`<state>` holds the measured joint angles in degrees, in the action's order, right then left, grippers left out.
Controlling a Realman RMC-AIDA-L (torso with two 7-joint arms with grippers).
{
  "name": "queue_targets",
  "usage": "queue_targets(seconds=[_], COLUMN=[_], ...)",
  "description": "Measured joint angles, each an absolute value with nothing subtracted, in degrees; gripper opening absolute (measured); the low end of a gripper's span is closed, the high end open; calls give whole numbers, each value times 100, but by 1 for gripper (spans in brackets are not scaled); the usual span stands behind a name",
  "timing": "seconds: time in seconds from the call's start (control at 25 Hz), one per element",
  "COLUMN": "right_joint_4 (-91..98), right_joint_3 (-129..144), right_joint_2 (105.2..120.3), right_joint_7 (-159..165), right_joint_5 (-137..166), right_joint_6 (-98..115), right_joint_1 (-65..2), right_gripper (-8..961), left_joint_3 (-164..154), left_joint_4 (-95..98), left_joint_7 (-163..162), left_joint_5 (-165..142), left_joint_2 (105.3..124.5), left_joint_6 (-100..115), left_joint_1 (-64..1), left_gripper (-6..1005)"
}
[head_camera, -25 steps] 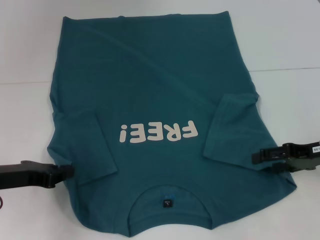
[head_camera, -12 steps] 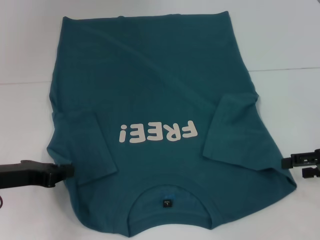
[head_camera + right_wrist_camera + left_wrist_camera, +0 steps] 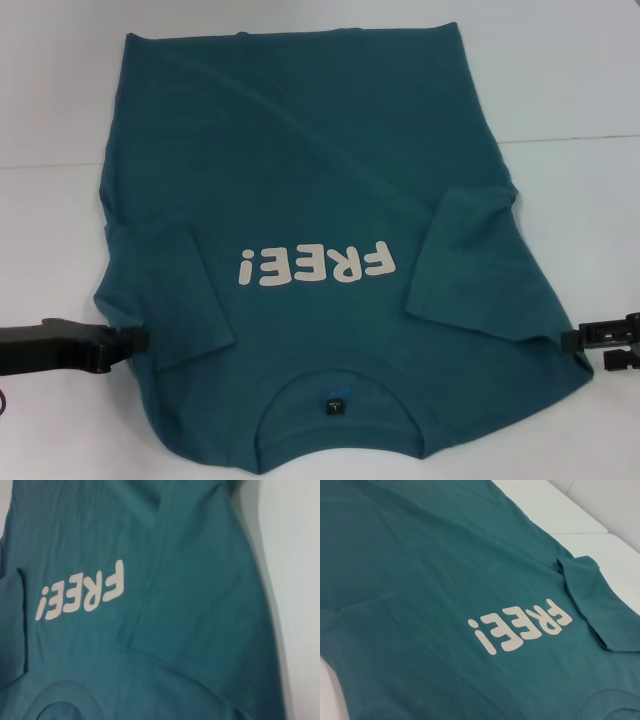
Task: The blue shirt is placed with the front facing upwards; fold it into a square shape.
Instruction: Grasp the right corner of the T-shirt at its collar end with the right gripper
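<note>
The blue shirt (image 3: pixel 300 150) lies flat and front up on the white table, its collar (image 3: pixel 335 385) nearest me and the white "FREE!" lettering (image 3: pixel 315 267) reading upside down. Both short sleeves are folded inward over the body. My left gripper (image 3: pixel 143 341) rests at the shirt's left edge by the shoulder. At the right shoulder edge my right gripper (image 3: pixel 582 346) stands open, holding nothing. The left wrist view is filled by the shirt (image 3: pixel 420 580), and the right wrist view shows the shirt (image 3: pixel 200 605) with its lettering and one folded sleeve.
The white table (image 3: pixel 560 80) shows bare on both sides of the shirt and beyond its hem. A thin seam (image 3: pixel 580 138) crosses the tabletop behind the sleeves.
My right gripper drew back off the folded right sleeve to the frame's edge, then came slightly back toward the shirt's right edge. The left gripper and the shirt stayed still.
</note>
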<state>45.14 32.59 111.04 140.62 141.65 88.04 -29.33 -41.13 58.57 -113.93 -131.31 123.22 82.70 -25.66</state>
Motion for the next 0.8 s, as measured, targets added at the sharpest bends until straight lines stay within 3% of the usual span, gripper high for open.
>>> queue_targets(seconds=[0.8], right_joint_4=[4015], right_joint_3=[3369], right_joint_2=[11171], right_joint_7=[14036], right_joint_5=[14283], right_joint_6=[8346], right_joint_1=[-3203], right_gripper=[942], left_joint_3=[-4113], left_joint_4=[5862], left_joint_7=[-11390], left_joint_5=[-13127], left_joint_2=[12322], left_joint_6=[8270], left_joint_1=[-2585], left_gripper=[50])
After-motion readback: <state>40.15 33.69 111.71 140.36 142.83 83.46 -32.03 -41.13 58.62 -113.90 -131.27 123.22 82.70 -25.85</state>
